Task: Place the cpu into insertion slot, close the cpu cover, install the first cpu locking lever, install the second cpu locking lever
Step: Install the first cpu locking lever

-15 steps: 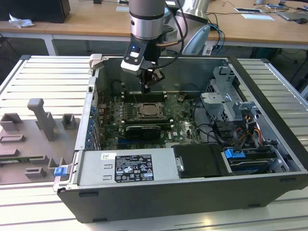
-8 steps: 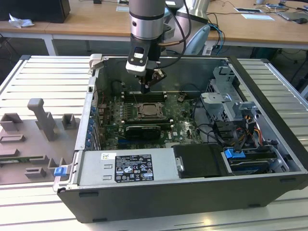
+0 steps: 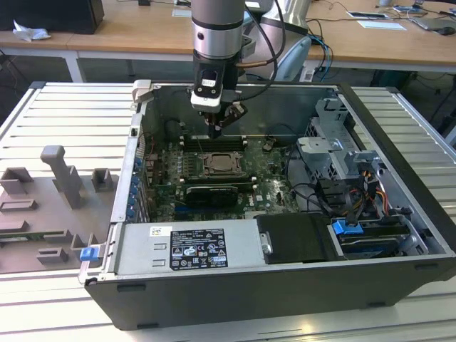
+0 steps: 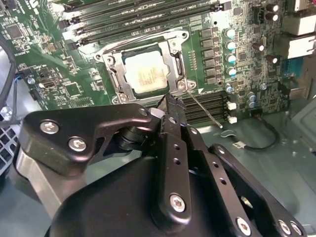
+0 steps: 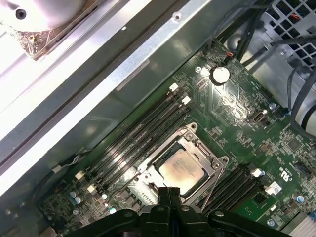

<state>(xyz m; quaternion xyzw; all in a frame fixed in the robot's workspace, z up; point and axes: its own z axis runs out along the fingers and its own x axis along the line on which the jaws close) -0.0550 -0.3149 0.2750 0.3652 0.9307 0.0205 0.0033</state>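
Inside the open computer case point(image 3: 214, 303), the cpu point(image 4: 146, 73) lies seated in its socket on the green board point(image 4: 84, 106), with the cpu cover point(image 4: 177, 61) folded flat around it. The gripper point(image 4: 168, 101) hangs just beside the socket's corner, its fingers pressed together with nothing between them. It is close to a thin lever point(image 4: 205, 112) that juts out free. Latching that lever likely calls for a steady press on the rod alone, kept clear of the chip.

Open room lies above the thin square silver cpu cover point(image 4: 175, 63), hemmed in the exterior view by long black memory slots point(image 3: 191, 142) beyond it and a black rectangular card point(image 3: 211, 194) nearer.
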